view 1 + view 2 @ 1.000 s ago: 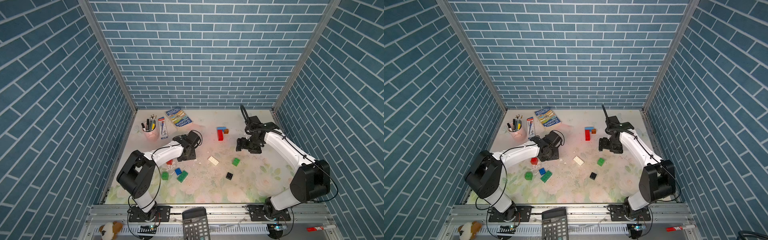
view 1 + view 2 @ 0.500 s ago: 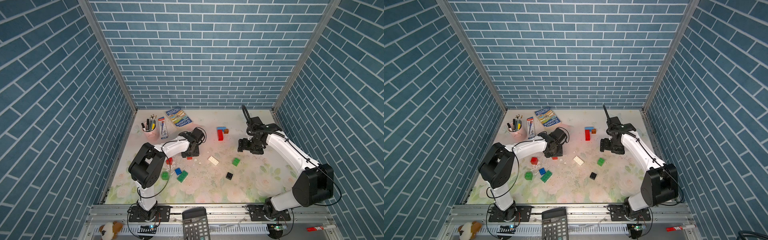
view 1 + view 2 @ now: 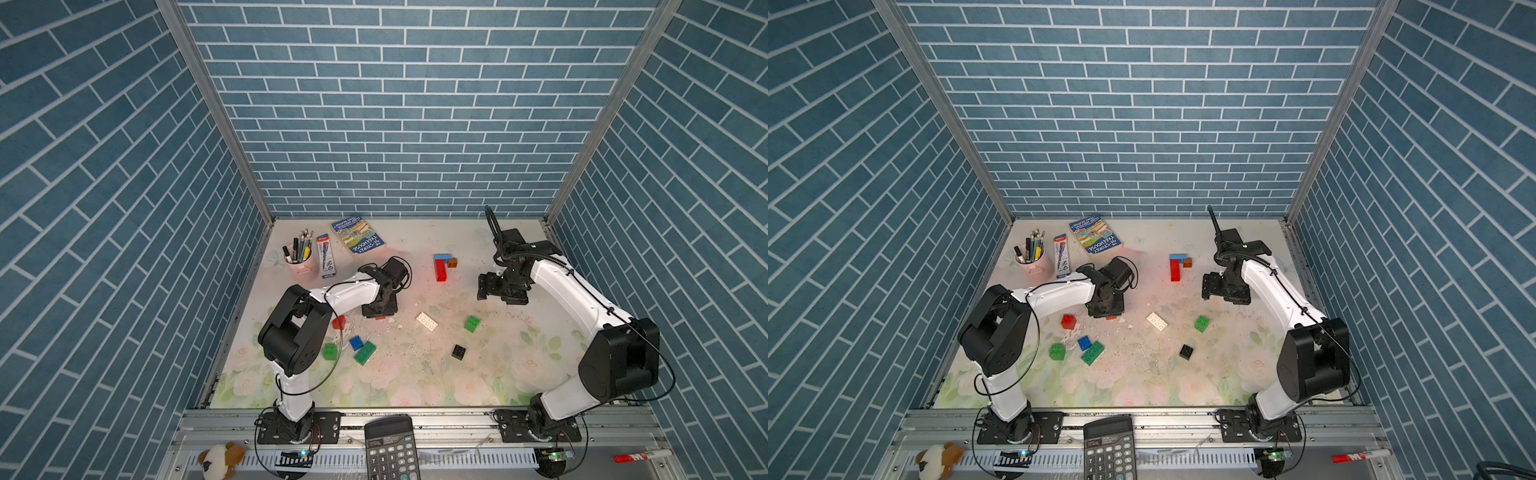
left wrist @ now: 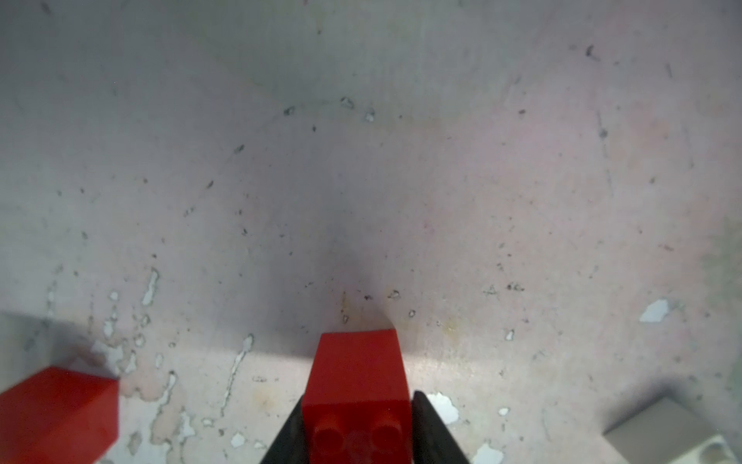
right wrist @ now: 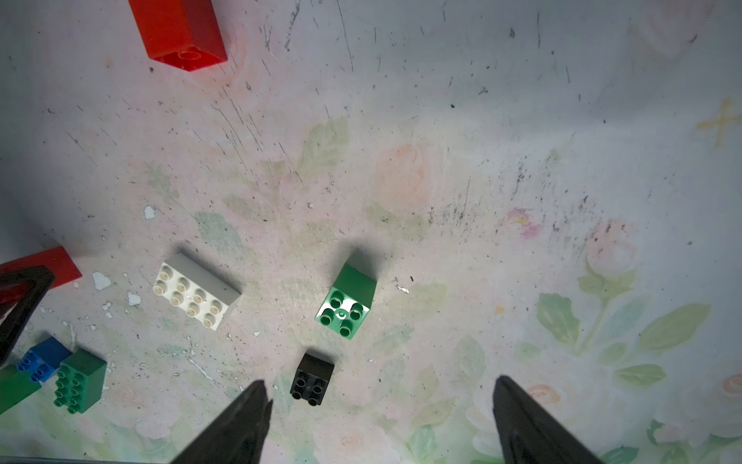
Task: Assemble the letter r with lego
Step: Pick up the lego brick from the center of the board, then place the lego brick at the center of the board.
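Note:
My left gripper [image 4: 357, 426] is shut on a small red lego brick [image 4: 357, 373], studs toward the camera, low over the mat. In both top views only a sliver of that brick [image 3: 380, 318] shows under the left gripper [image 3: 379, 309]. My right gripper [image 5: 379, 383] stands open and empty above the mat, right of centre [image 3: 500, 291]. A joined piece of light blue, red and brown bricks [image 3: 441, 266] lies at the back centre. Loose bricks: white [image 3: 427, 321], green [image 3: 472, 323], black [image 3: 459, 351], red [image 3: 338, 322], blue [image 3: 356, 342], green oblong [image 3: 365, 353].
A pink pen cup [image 3: 300, 266], a pen box [image 3: 325, 256] and a book [image 3: 358, 235] stand at the back left. Another green brick [image 3: 330, 351] lies by the left arm's elbow. A calculator [image 3: 390, 449] sits on the front rail. Blue brick walls enclose three sides.
The left jaws have closed on the small red brick, and the left arm's elbow has swung in toward the centre. The right arm has hardly moved.

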Controlling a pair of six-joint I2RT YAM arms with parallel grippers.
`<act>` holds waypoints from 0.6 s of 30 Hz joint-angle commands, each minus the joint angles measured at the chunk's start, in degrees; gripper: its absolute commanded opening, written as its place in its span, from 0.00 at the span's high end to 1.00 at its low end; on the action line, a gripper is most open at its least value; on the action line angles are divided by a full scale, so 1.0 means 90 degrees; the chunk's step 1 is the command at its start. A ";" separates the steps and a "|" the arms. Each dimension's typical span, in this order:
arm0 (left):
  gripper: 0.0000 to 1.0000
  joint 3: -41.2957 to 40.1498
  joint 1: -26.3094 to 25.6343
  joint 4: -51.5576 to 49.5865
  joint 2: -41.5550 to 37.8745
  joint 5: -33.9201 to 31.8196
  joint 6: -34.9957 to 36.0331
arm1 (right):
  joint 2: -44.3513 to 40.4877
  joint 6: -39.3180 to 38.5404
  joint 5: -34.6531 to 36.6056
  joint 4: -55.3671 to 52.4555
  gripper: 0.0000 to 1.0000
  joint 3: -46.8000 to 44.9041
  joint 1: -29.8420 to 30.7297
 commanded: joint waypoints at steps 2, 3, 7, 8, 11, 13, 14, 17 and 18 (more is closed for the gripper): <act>0.71 0.0319 0.0039 -0.0198 0.0155 -0.0087 0.0117 | 0.0312 -0.0306 0.0096 -0.0394 0.12 0.0641 -0.0041; 0.73 0.0413 0.0042 -0.0199 0.0204 -0.0092 0.0159 | 0.0368 -0.0345 0.0121 -0.0439 0.12 0.0773 -0.0051; 0.74 0.0848 0.0043 -0.0197 0.0460 -0.0045 0.0290 | 0.0512 -0.0378 0.0144 -0.0549 0.12 0.1061 -0.0073; 0.73 0.1019 0.0043 -0.0237 0.0571 -0.0030 0.0320 | 0.0521 -0.0366 0.0143 -0.0563 0.12 0.1080 -0.0073; 0.71 0.1575 0.0043 -0.0317 0.0956 0.0072 0.0382 | 0.0468 -0.0303 0.0204 -0.0549 0.12 0.0973 -0.0074; 0.70 0.1956 0.0043 -0.0405 0.1211 0.0122 0.0392 | 0.0352 -0.0247 0.0226 -0.0486 0.13 0.0801 -0.0083; 0.70 0.2120 0.0046 -0.0448 0.1327 0.0134 0.0416 | 0.0311 -0.0213 0.0256 -0.0481 0.13 0.0723 -0.0083; 0.70 0.2688 0.0047 -0.0672 0.1700 0.0193 0.0507 | 0.0152 -0.0127 0.0297 -0.0480 0.13 0.0470 -0.0083; 0.70 0.2840 0.0045 -0.0715 0.1803 0.0231 0.0534 | 0.0104 -0.0082 0.0315 -0.0474 0.13 0.0391 -0.0083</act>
